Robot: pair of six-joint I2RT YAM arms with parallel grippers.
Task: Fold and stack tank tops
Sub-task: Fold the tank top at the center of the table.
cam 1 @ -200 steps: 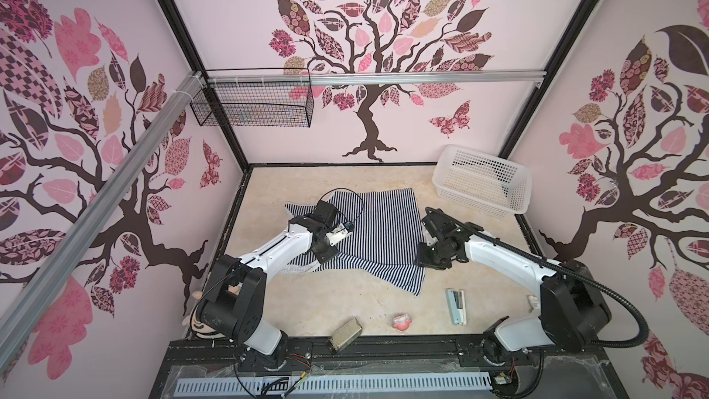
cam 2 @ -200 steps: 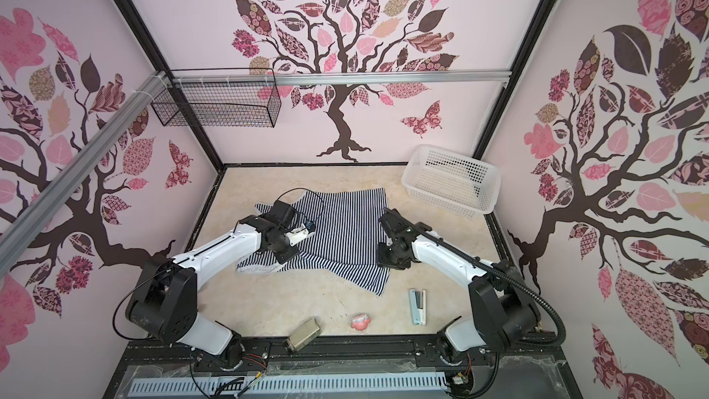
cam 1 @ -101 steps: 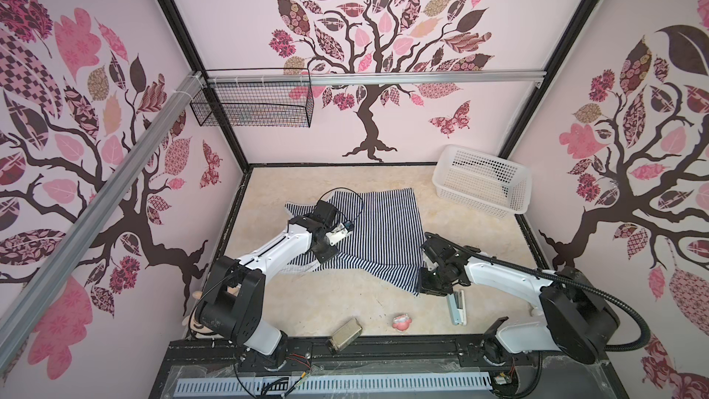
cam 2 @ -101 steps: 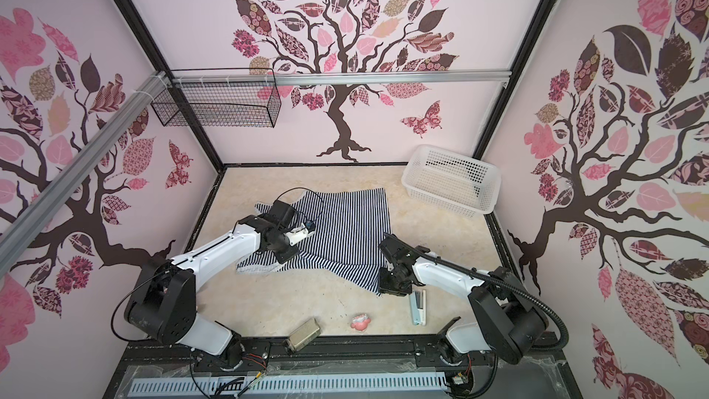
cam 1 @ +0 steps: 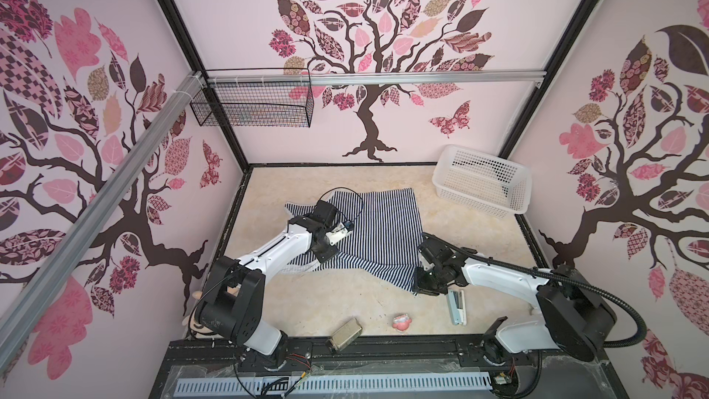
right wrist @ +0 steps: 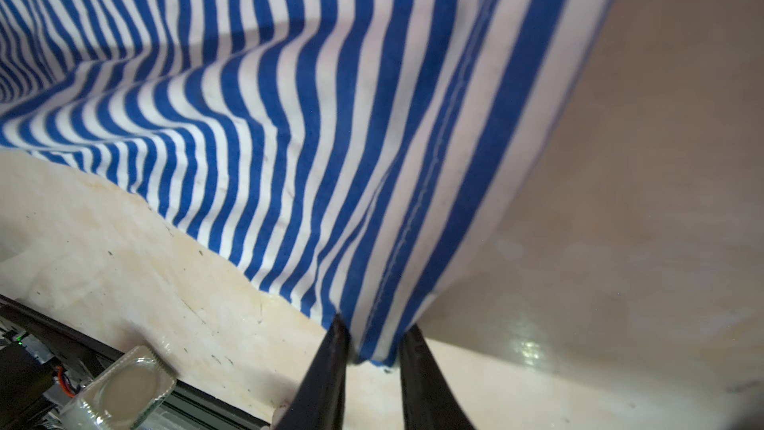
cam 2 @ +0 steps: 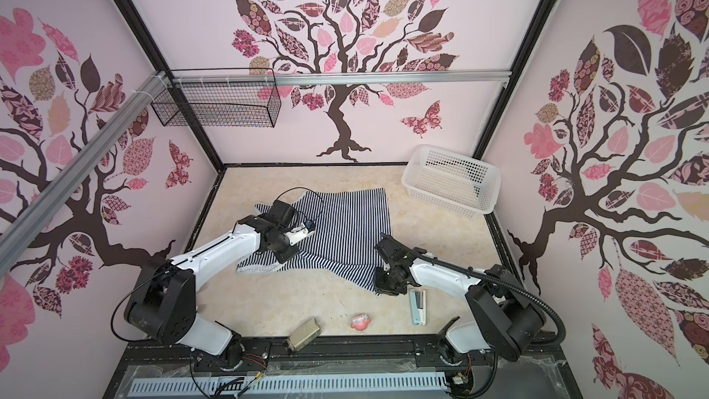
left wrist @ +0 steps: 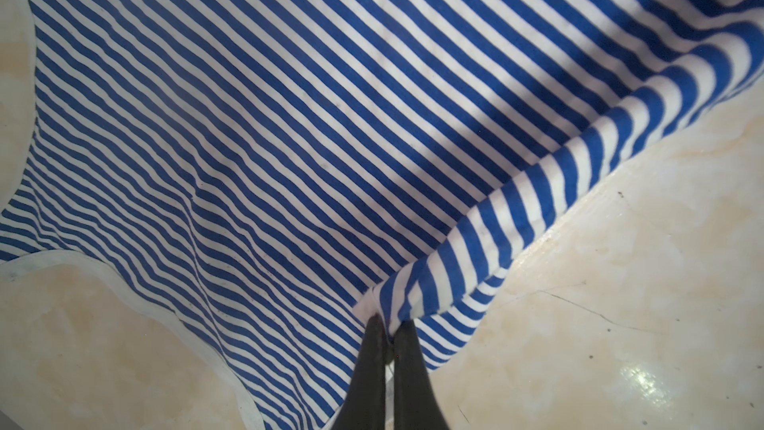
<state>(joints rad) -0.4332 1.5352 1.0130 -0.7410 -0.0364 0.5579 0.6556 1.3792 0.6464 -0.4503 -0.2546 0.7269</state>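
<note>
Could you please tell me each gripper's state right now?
Left gripper: closed, pinching the tank top.
Right gripper: jaws astride its hem corner; grip cannot be told.

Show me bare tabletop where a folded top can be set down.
Free: the beige table between the striped navy-and-white tank top and the front row; also between top and white perforated plastic basket. Crowded: front edge, with clear glass jar, pink toy, pale blue stapler.

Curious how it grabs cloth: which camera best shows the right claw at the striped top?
The right wrist view: close up, the right gripper flanks a hemmed corner of the striped top. Both top views show it small, from above; the left wrist view misses it.
</note>
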